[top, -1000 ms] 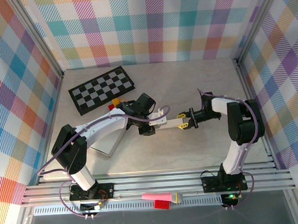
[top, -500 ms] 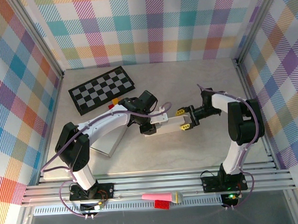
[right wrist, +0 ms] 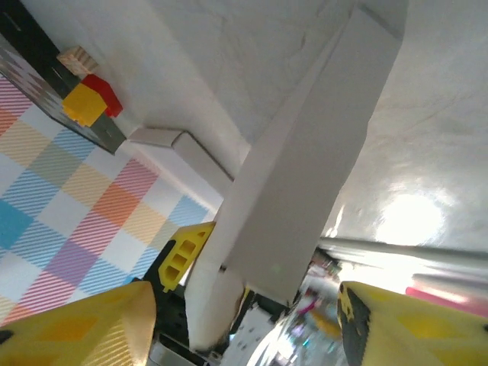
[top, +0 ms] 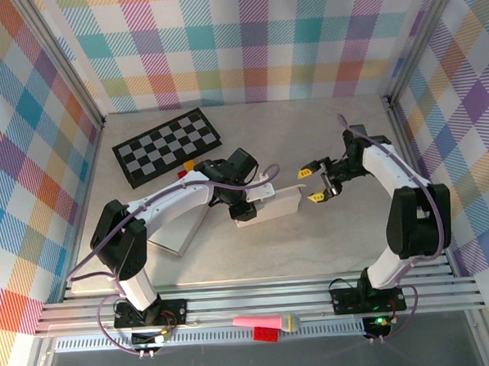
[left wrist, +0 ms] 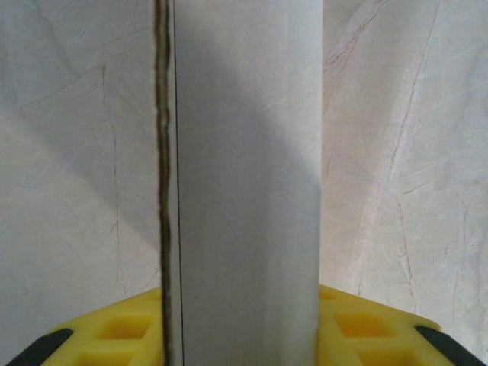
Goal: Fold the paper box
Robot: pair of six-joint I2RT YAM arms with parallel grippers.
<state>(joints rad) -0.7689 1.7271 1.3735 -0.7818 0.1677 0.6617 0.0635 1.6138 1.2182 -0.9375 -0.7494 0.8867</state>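
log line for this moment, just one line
left gripper: shut on paper box | right gripper: open, just off box end | fold: unfinished

The paper box (top: 282, 204) juts rightward from the left end effector (top: 247, 209), blocking the centre of the worktop (top: 314, 253). A narrow gap separates its free end from the right end effector (top: 309, 184), whose jaws are spread. Near and far strips lie bare. At left, the checkerboard (top: 167, 146), small blocks (top: 190, 165) and what looks like a flat panel (top: 180, 235) under the left arm (top: 172, 205) crowd passage.

Matt white paper box (top: 276, 204), glossy marbled table (top: 313, 245)
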